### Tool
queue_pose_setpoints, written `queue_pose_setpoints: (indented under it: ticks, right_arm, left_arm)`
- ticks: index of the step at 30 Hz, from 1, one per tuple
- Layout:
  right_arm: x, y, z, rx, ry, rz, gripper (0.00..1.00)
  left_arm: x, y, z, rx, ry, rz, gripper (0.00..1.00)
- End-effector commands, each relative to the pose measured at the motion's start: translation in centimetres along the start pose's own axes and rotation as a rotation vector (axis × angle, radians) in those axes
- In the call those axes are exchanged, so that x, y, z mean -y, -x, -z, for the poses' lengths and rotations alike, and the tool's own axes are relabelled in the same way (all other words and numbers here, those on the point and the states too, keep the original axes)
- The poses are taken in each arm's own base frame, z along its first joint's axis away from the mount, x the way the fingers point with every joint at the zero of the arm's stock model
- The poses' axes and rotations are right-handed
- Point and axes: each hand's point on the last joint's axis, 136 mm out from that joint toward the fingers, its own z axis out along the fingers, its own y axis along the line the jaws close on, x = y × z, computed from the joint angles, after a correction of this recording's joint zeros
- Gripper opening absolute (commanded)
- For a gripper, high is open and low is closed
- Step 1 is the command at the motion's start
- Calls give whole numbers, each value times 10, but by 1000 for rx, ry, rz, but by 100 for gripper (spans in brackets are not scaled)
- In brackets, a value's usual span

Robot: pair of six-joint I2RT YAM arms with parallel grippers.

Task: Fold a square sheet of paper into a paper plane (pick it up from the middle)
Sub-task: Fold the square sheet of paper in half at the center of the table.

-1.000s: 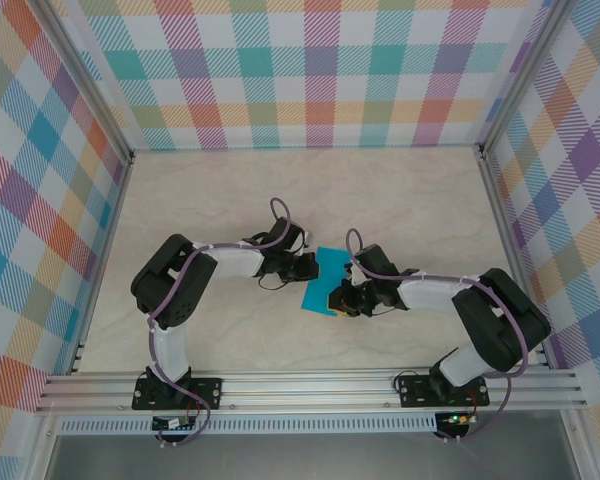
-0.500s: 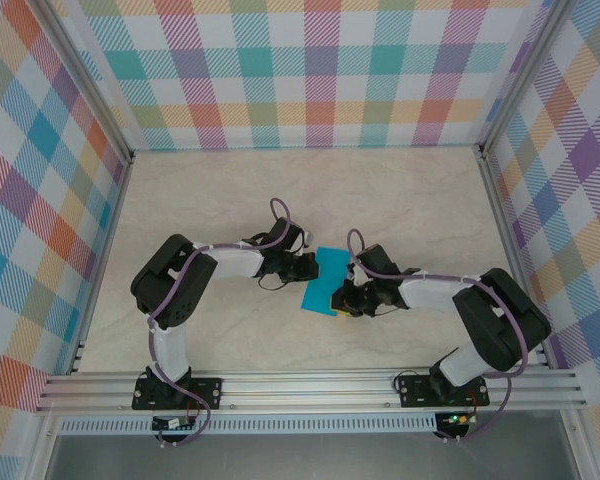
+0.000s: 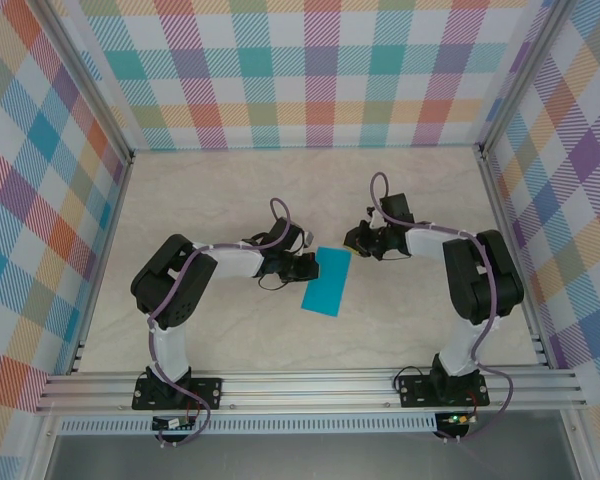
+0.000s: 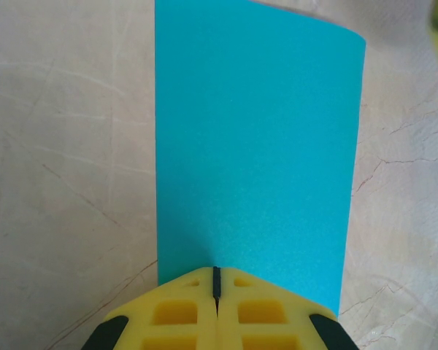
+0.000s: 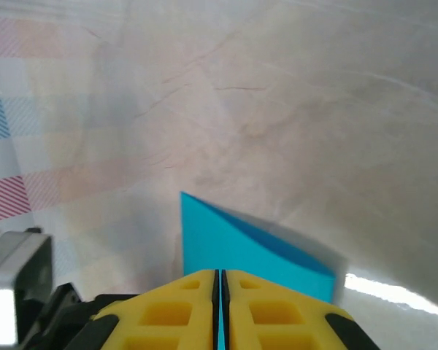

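Cyan square sheet of paper (image 3: 328, 281) lies as a narrow rectangle on the marbled table (image 3: 230, 190), just below the centre of the overhead frame. At its left long edge the left gripper (image 3: 305, 267) has its yellow fingers (image 4: 182, 310) clenched, tips touching the paper; pinching or merely pressing, I cannot tell. Farther back, at upper right of the sheet, the right gripper (image 3: 358, 240) is slightly open, near the sheet's far corner.

We've got L arm bent at elbow, forearm pointing right, L gripper (image 4: 216, 283) clamped on the sheet (image 4: 255, 146) edge; R forearm points left, R gripper (image 5: 220, 281) jaws slightly open.
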Motion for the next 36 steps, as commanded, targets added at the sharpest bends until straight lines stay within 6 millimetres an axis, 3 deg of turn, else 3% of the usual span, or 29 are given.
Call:
queue_pose_setpoints:
  ticks: [1, 13, 19, 24, 29, 36]
  right_arm:
    - [1, 2, -6, -22, 7, 17, 12]
    - [43, -8, -26, -68, -93, -28, 12]
    - [30, -5, -18, -82, -91, -18, 13]
    - [-4, 0, 10, -65, -47, 43, 20]
    - [-6, -18, 32, -54, -93, 15, 28]
    - [6, -53, 27, -84, -161, -25, 37]
  left_arm:
    - [-55, -57, -13, -175, 189, 69, 0]
    - [-58, -61, -13, -181, 193, 68, 0]
    - [-49, -55, -10, -166, 168, 65, 0]
    - [-16, -31, 4, -104, 79, 67, 4]
    - [14, -8, 31, -21, 26, 48, 13]
    - [0, -9, 61, 79, 110, 60, 22]
